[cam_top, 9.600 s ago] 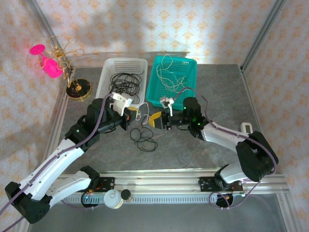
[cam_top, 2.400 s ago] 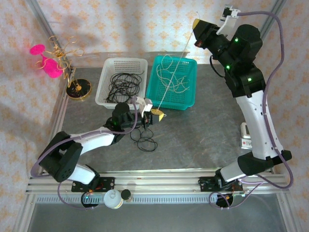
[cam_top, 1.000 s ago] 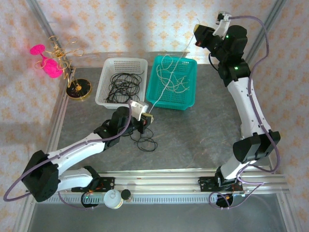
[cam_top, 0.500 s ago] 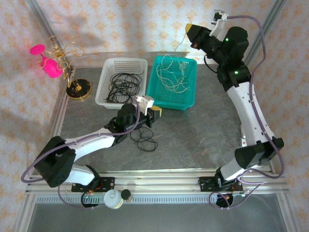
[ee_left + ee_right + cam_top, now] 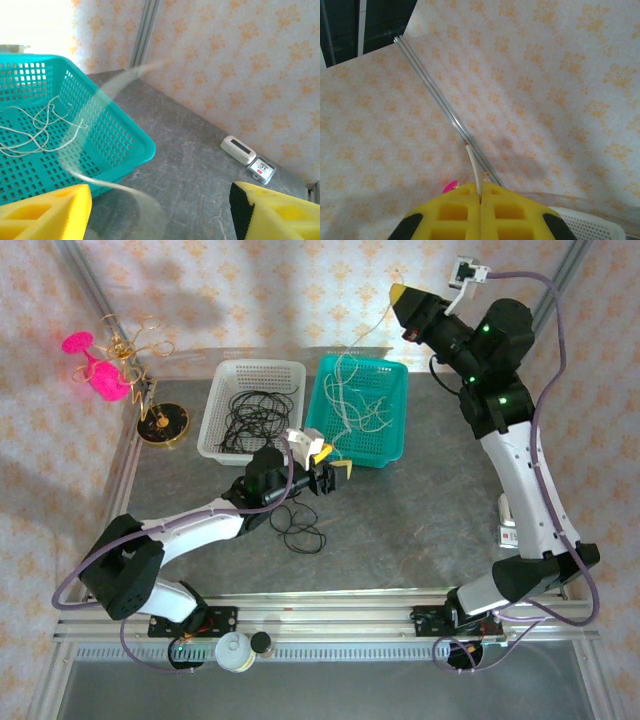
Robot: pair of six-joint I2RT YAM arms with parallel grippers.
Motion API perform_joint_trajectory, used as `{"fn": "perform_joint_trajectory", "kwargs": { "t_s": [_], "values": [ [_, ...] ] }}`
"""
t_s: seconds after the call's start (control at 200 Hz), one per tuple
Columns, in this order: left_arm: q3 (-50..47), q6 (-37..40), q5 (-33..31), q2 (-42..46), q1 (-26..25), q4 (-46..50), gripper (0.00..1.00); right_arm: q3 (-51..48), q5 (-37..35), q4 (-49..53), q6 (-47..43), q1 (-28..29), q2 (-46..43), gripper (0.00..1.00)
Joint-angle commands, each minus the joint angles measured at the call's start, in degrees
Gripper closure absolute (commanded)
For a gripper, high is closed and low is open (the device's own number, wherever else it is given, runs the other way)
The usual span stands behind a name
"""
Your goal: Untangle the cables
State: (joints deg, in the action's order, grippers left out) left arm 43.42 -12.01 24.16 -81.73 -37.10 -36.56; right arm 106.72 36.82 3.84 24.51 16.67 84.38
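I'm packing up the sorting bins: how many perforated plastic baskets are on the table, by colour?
White perforated plastic basket: 1
Teal perforated plastic basket: 1
Total: 2

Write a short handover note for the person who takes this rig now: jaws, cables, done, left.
Left gripper: jaws open, holding nothing, low beside the teal basket.
Right gripper: raised high, jaws shut on the whitish cable, which hangs toward the teal basket.
Black cable: loose on the table near the left gripper.
Done: the two cables look separated.
Left: probably release the whitish cable into the teal basket, black one to the white basket.
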Motion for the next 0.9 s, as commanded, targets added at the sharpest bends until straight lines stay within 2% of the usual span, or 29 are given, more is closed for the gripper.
{"fn": "perform_joint_trajectory", "kwargs": {
  "t_s": [0.0, 0.24, 0.511, 0.661, 0.896],
  "values": [
    [2.8, 1.4, -1.0, -0.1, 0.8, -2.5, 0.25, 1.3, 3.0, -1.3, 1.1, 1.7, -0.5, 1.0],
    [7.1, 1.7, 0.5, -3.5, 0.8, -4.6, 0.25, -0.5, 3.4, -1.4, 1.0, 6.2, -3.1, 1.0],
    [13.4, 2.9, 1.4, -6.3, 1.7, -2.0, 0.26, -0.2, 3.6, -1.4, 1.8, 7.3, -5.3, 1.0],
    [15.1, 1.8, 1.6, -6.8, 3.2, 0.3, 0.35, 0.5, 3.4, -1.0, 1.8, 7.3, -5.0, 1.0],
    [14.7, -0.5, -0.5, -8.5, 4.8, 2.0, 0.38, 0.6, 4.6, -2.0, 3.1, 7.5, -4.7, 1.0]
  ]
}}
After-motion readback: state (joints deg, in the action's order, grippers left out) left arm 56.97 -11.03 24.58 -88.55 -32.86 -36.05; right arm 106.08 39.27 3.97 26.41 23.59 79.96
